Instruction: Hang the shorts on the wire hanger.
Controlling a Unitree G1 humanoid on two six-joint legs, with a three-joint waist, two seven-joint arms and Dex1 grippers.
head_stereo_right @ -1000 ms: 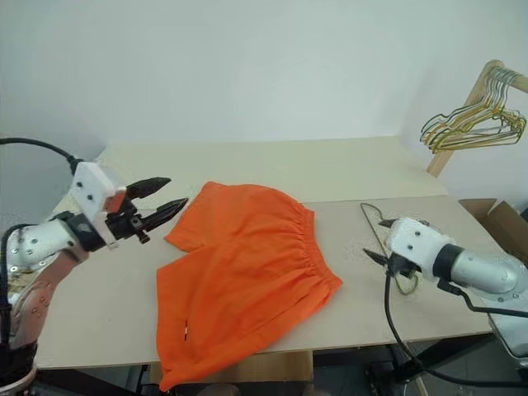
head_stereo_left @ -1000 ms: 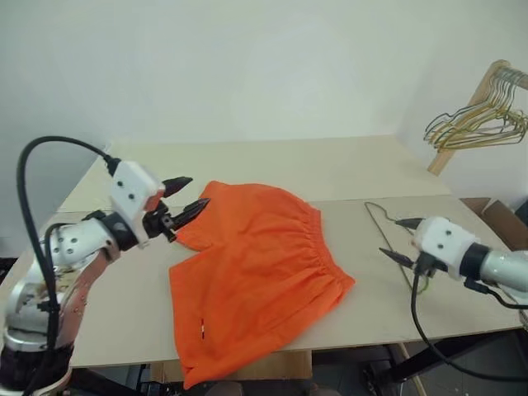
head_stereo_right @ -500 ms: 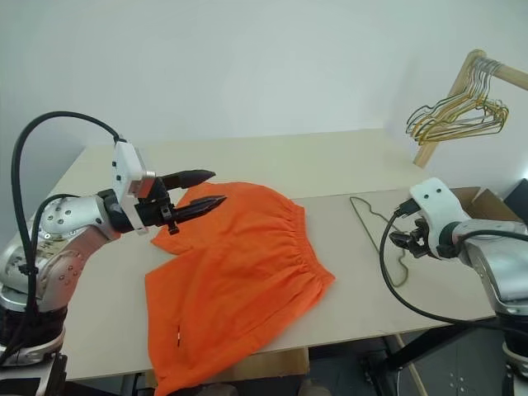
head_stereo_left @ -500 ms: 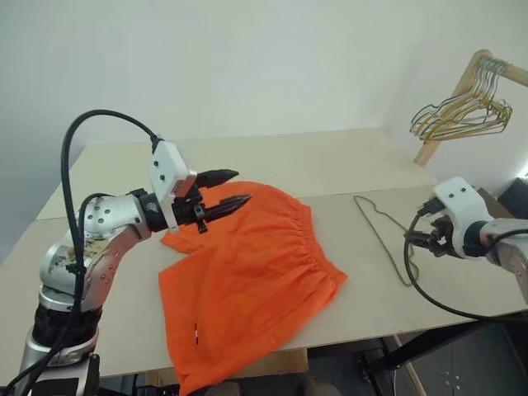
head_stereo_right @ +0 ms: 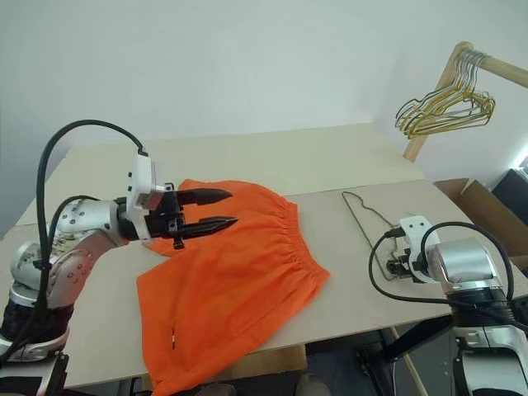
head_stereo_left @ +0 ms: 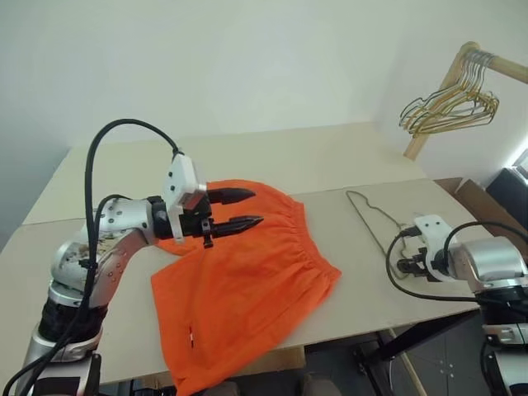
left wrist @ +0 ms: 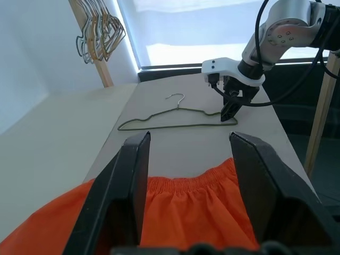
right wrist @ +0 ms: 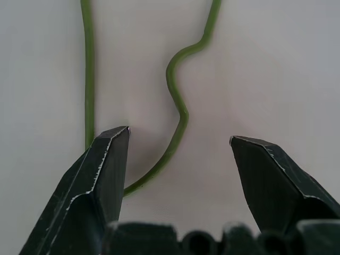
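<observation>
Hangers (head_stereo_left: 450,106) crowd a wooden rack (head_stereo_left: 433,107) beyond the table (head_stereo_left: 330,161).

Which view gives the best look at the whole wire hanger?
Left wrist view: the wire hanger shows complete, hook and triangle, lying flat on the table. Both eye views show it thin and foreshortened, its near end behind the right gripper. The right wrist view shows a bent stretch of wire.

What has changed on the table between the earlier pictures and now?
The right gripper has come down, open, over the end of the wire hanger without grasping it yet. The left gripper has swung out over the shorts, open and empty. The shorts and the hanger lie flat as before.
</observation>
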